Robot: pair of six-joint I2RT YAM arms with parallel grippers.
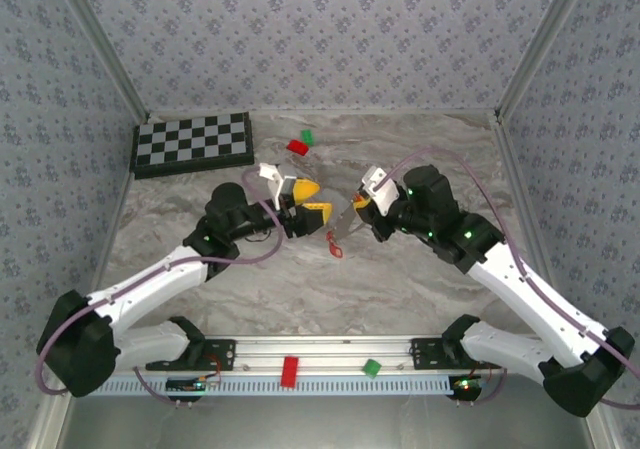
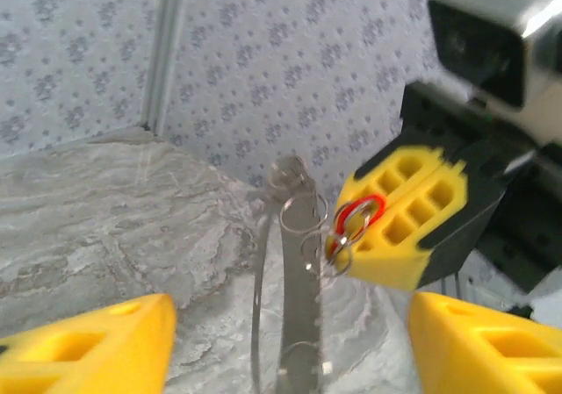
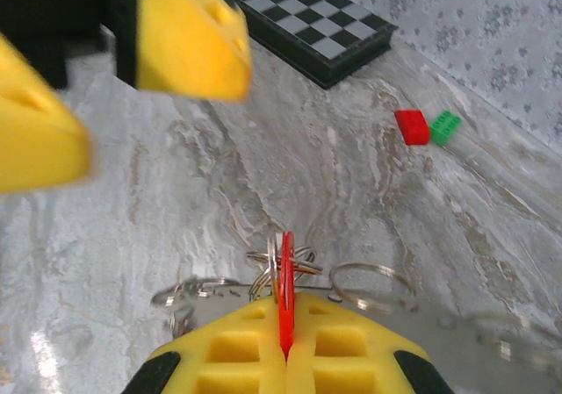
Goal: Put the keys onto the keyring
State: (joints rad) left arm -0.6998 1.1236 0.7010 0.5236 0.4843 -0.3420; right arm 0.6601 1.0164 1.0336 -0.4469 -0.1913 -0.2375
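Centrally, right gripper point(image 3: 285, 322) pinching key point(image 3: 286, 275), left gripper point(image 2: 291, 328) wide, table point(image 1: 400, 281) edges far.

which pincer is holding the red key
The right pincer, shut on the small red-headed silver key. The left pincer stands open and empty, facing the floppy grey band keyring.

Glossy, marble-patterned tabletop point(image 1: 300, 279); a shiny metal keyring point(image 2: 297, 262); a key point(image 3: 286, 280) headed in red plastic; the right end effector point(image 3: 285, 324), padded in matt yellow plastic.
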